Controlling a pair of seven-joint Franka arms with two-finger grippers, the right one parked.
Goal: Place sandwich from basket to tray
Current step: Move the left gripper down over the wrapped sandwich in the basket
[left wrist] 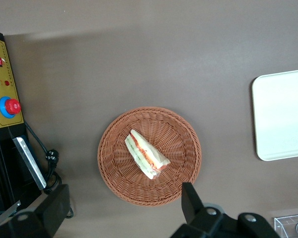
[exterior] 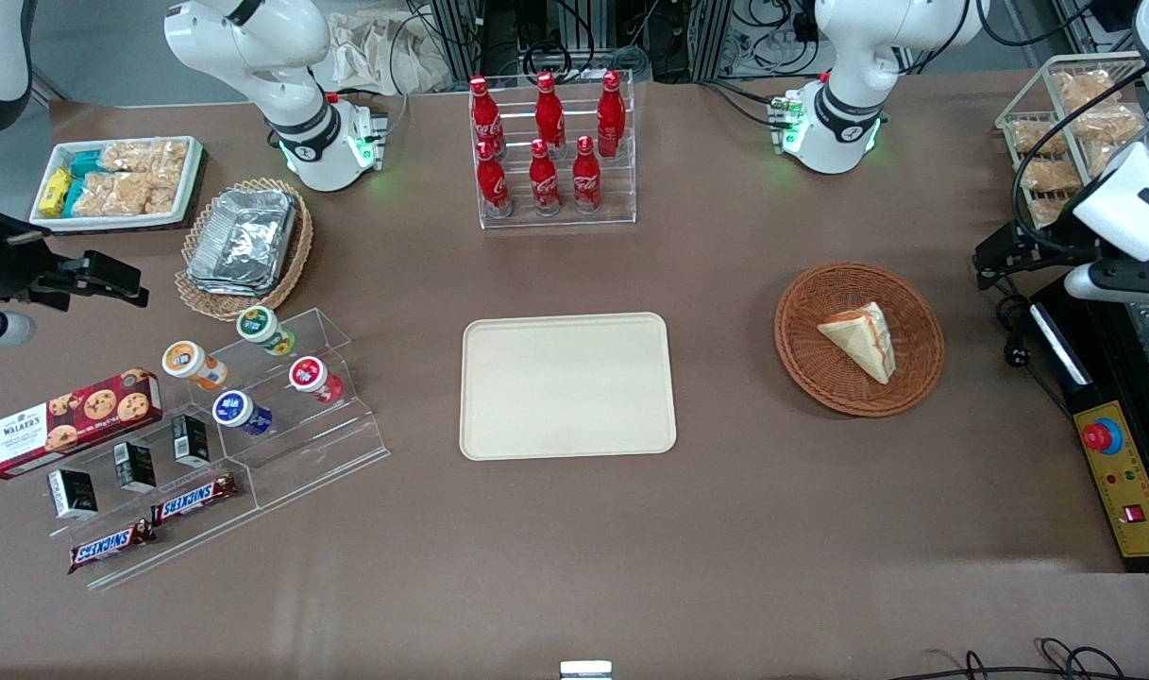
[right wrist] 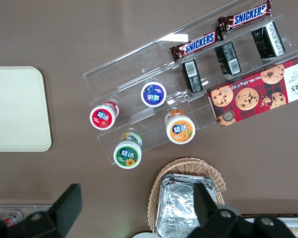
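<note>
The sandwich (exterior: 862,340) (left wrist: 146,154) is a white-bread wedge with red and green filling at its edge. It lies in the round reddish-brown woven basket (exterior: 805,354) (left wrist: 176,134). The flat beige tray (exterior: 566,385) (left wrist: 283,114) sits bare at the table's middle, beside the basket toward the parked arm's end. My left gripper (exterior: 994,260) (left wrist: 121,206) hovers well above the table, off the basket's rim toward the working arm's end. Its fingers (left wrist: 191,198) stand wide apart, open, with nothing between them.
A black-and-yellow control box with a red button (exterior: 1117,472) and cables lie at the working arm's end. A rack of red bottles (exterior: 550,151) stands farther from the camera than the tray. An acrylic stand with cups and snacks (exterior: 253,406) and a foil-tray basket (exterior: 244,246) lie toward the parked arm's end.
</note>
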